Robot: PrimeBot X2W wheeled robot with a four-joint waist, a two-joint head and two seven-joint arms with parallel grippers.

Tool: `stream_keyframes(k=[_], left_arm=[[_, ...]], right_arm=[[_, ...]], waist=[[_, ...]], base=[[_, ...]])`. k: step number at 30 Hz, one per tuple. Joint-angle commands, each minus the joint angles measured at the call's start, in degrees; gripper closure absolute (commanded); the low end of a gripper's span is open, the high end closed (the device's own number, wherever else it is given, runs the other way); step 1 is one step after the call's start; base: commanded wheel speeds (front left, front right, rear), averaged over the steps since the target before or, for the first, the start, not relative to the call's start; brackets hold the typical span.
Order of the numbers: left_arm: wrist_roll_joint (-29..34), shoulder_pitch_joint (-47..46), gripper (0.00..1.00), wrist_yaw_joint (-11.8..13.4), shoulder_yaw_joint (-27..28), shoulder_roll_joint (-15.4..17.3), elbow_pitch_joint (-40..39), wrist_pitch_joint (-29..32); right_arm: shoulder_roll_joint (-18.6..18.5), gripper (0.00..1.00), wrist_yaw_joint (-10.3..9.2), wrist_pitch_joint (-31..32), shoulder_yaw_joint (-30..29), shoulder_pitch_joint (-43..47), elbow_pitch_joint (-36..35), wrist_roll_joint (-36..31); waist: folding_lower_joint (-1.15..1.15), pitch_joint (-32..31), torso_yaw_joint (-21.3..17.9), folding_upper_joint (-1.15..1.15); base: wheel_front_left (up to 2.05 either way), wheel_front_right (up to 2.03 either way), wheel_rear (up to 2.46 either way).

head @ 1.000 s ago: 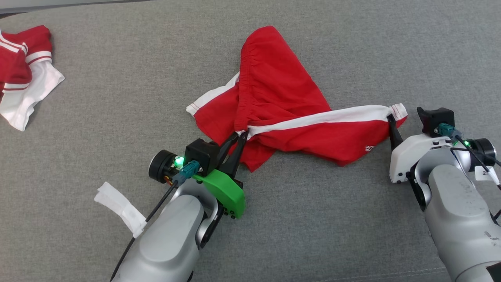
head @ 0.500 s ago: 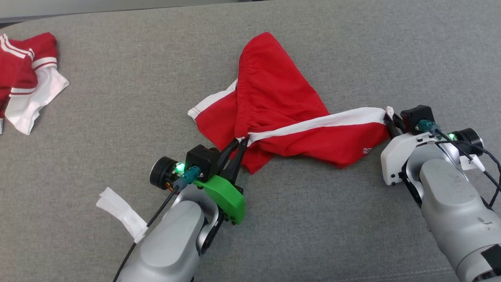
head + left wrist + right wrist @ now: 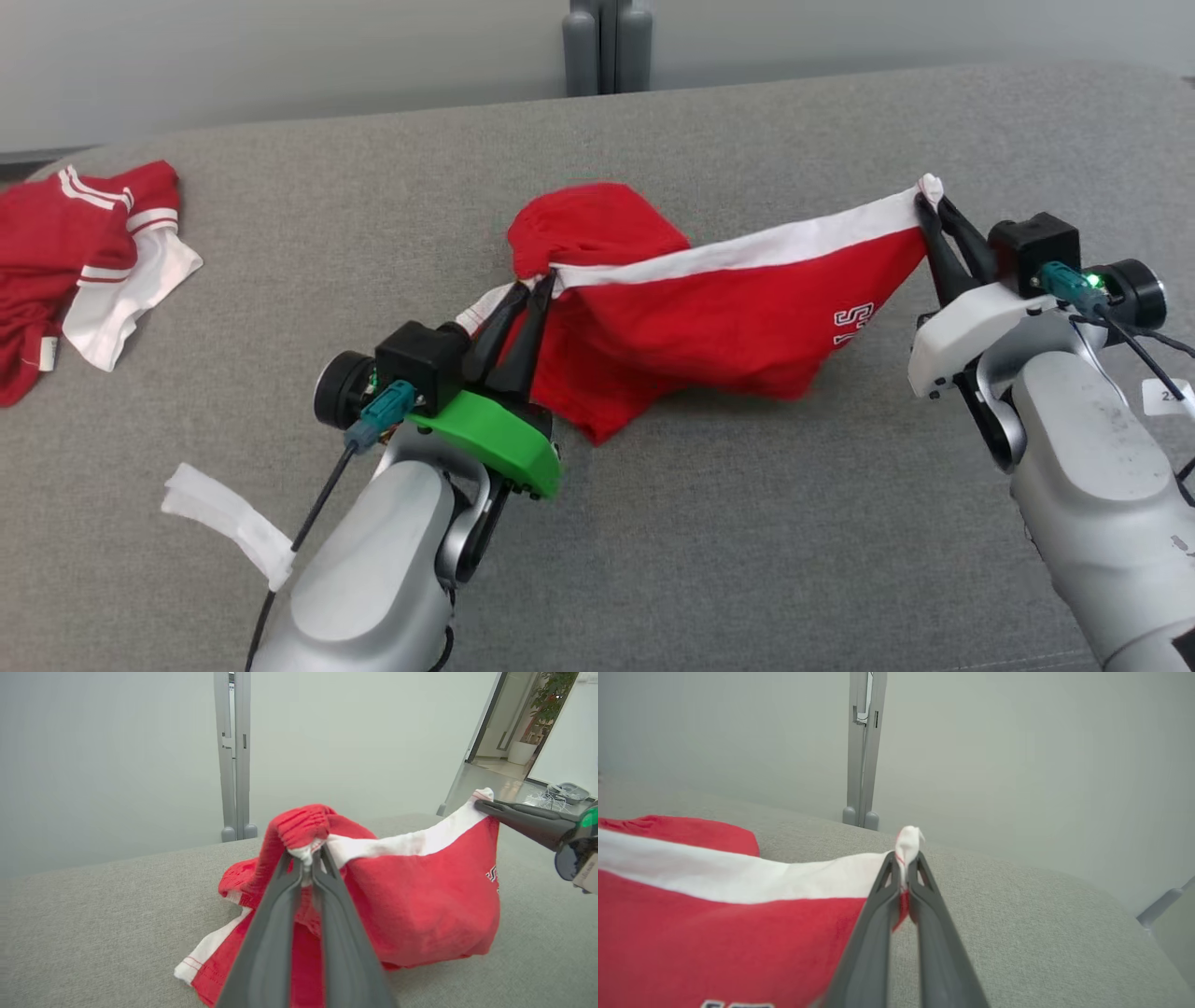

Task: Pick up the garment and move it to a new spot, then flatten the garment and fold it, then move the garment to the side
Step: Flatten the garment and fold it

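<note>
The garment (image 3: pixel 709 317) is a pair of red shorts with a white side stripe, hanging stretched between my two grippers above the grey surface. My left gripper (image 3: pixel 534 285) is shut on the waistband end, seen up close as bunched white and red cloth (image 3: pixel 306 851). My right gripper (image 3: pixel 929 210) is shut on the hem corner at the white stripe's end (image 3: pixel 906 851). The lower part of the shorts (image 3: pixel 261 952) still drapes onto the surface. The right gripper's fingers (image 3: pixel 518 816) also show in the left wrist view.
A second red and white garment (image 3: pixel 84 261) lies crumpled at the far left. A strip of white tape (image 3: pixel 224 523) hangs from my left arm's cable. A grey post (image 3: pixel 605 47) stands behind the grey padded surface (image 3: pixel 747 523), against a pale wall.
My right gripper has shut on the hem corner. Both grippers have risen, lifting and stretching the shorts off the surface. The head camera has tilted up, bringing the wall and post into view.
</note>
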Motion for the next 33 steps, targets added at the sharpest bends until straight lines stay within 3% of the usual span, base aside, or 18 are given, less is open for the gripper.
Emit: stream_keyframes(k=[1,10,16,22,27,33], left_arm=[[-0.48,0.96,1.00,0.52,0.73,0.73,-1.73,-0.04],[-2.80,6.04,1.00,3.89,5.58,5.45,-19.61,2.11],[-3.76,11.54,1.00,7.91,8.61,9.79,-36.36,6.86],[-3.73,16.34,1.00,11.71,11.19,13.51,-50.58,11.64],[-4.79,17.35,1.00,12.37,11.12,14.04,-52.30,14.07],[-7.71,11.80,1.00,10.47,11.08,12.20,-44.19,14.74]], right_arm=[[-0.89,1.00,-0.08,-0.16,-0.13,1.97,-2.76,0.14],[-1.44,1.00,-0.08,0.77,-6.17,12.73,-28.55,-0.80],[0.80,1.00,-0.09,6.19,-9.24,22.22,-50.38,-1.70],[3.02,1.00,-0.08,12.37,-7.67,29.55,-67.83,-1.30],[4.20,1.00,-0.08,15.53,-5.03,31.68,-72.16,0.03],[5.61,1.00,-0.08,15.48,-5.06,27.62,-65.09,1.14]], waist=[[0.00,-3.61,-0.05,0.00],[0.00,-9.74,1.15,0.00],[0.00,-11.41,1.59,0.00],[0.00,-11.43,0.83,0.00],[0.00,-10.11,-0.01,0.00],[0.00,-4.98,-0.75,0.00]], base=[[0.00,0.00,0.00],[0.00,0.00,0.00],[0.00,0.00,0.00],[0.00,0.00,0.00],[0.00,0.00,0.00],[0.00,0.00,0.00]])
